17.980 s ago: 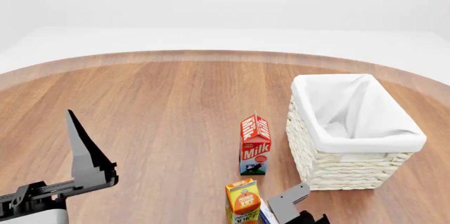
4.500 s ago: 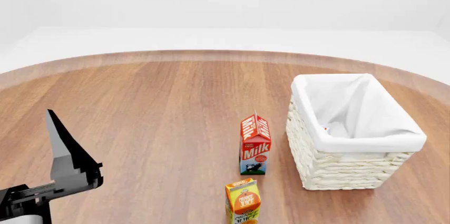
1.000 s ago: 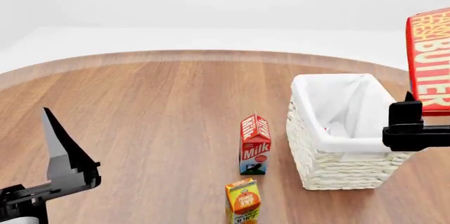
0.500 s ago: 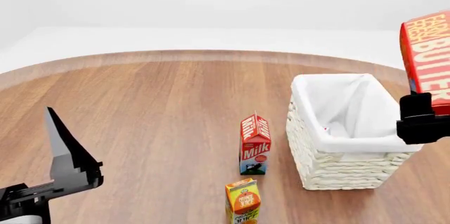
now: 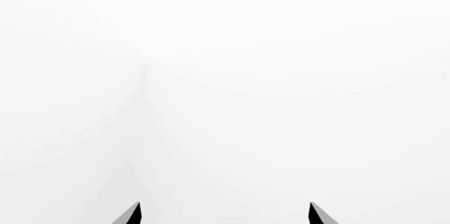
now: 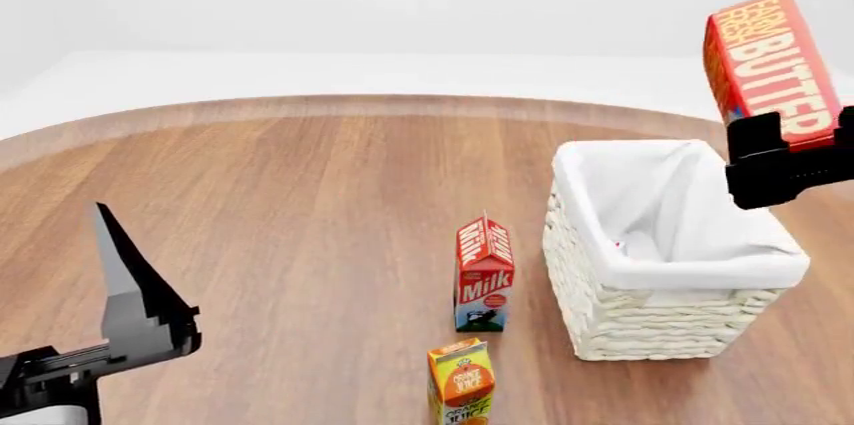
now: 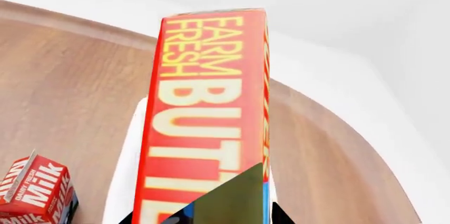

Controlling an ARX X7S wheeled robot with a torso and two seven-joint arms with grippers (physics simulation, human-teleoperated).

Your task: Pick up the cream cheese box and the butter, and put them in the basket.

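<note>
Our right gripper [image 6: 787,160] has its jaws clamped on the butter [image 6: 771,67]. The butter is a long red box with yellow letters. It stands almost upright in the air, tipped a little, with its top end up high. In the right wrist view the butter [image 7: 207,113] fills the middle, and a dark jaw covers its low end. The butter is above the back right part of the basket [image 6: 667,320], not inside it. The basket is white and woven, with a white cloth folded over its rim. A tiny red spot shows low inside it, but we cannot tell what it is.

Our left gripper [image 6: 134,295] is low on the left, over the table [image 6: 294,205]. Its jaws are apart and hold nothing. In the left wrist view we see only two dark fingertips [image 5: 134,214] against white.

The milk [image 6: 483,273] stands just left of the basket. The juice [image 6: 462,382] stands nearer to us.

We cannot see the cream cheese box.
</note>
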